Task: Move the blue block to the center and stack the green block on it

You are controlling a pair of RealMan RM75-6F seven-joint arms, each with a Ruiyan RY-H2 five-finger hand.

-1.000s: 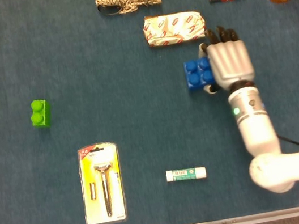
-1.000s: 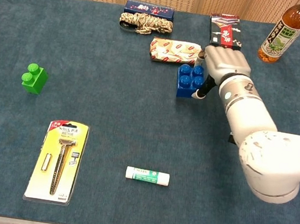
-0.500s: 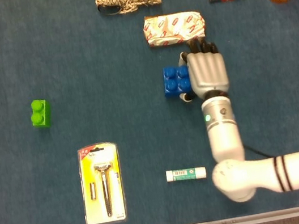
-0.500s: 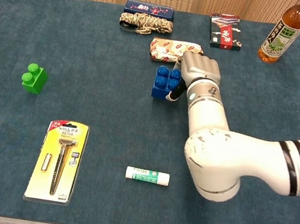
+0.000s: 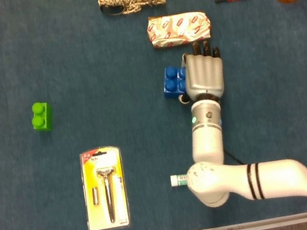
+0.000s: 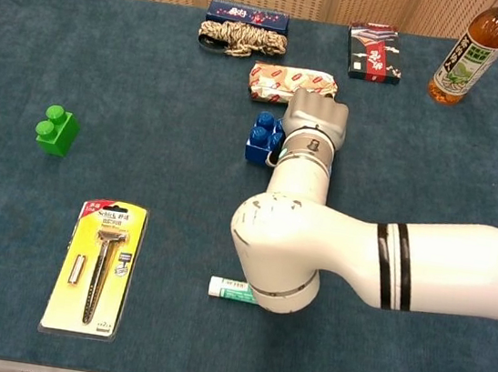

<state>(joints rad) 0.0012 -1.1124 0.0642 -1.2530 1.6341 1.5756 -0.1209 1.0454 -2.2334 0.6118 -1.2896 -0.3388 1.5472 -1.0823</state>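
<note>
Nearest to you, the lip balm tube (image 5: 178,180) lies at the front of the table (image 5: 102,53), now half hidden behind your right arm (image 5: 206,135) — a second ago it showed whole. The razor pack (image 5: 103,186) lies to its left and has not moved.

A bit further in, your right hand (image 5: 203,75) has slid the blue block (image 5: 172,80) to the left. A second ago the block sat out on the right side; now it is close to the middle of the table. The hand lies over the block's right side, with dark fingertips (image 5: 204,47) pointing away from you and a thumb tucked under near the block. It looks like it holds the block, and the block looks a little tipped, but you cannot see the grip well from here. Your left hand is not in either view.

Far off to the left, the green block (image 5: 41,116) sits alone, untouched, well apart from the blue one.

At the back, the wrapped snack pack (image 5: 179,28) sits just behind your hand — mind it.

So the first part looks nearly done. You likely need to set the blue block flat and let go, then fetch the green one.
</note>
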